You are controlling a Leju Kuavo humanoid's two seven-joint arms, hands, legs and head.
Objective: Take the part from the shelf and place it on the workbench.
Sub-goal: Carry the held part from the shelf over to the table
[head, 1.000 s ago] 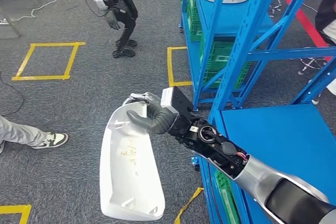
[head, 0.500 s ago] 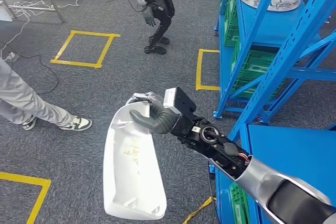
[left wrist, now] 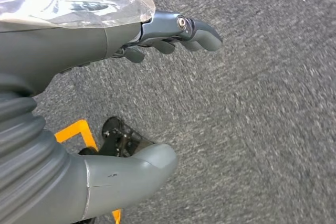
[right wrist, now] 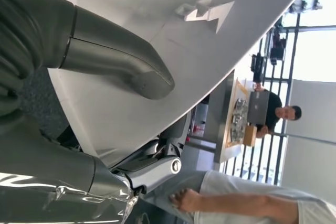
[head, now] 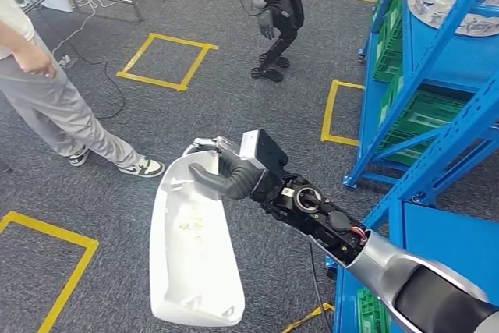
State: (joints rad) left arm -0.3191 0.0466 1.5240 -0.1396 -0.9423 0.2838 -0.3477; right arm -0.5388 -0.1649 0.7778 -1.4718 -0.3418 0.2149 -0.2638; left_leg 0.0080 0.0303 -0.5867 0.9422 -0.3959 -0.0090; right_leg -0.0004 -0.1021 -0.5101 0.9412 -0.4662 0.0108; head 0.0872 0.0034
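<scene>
One white part [head: 194,251], gripped at its upper edge by the right robot hand [head: 226,175] and hanging over the grey carpet [head: 118,193] beside the blue shelf [head: 423,76]. Right arm reaches forward and left; thumb [right wrist: 118,61] lies across the part's inner face. Left robot hand [left wrist: 118,103] hangs above the carpet, fingers [left wrist: 190,30] apart, holding nothing; one person [head: 53,107] and one other robot [head: 277,13] stand beyond.

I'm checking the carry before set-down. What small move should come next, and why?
Probably keep turning away from the blue shelf toward a workbench: the right hand grips the white part by its upper edge over bare carpet, no bench lies under it, and a person stands near, so go slowly.
</scene>
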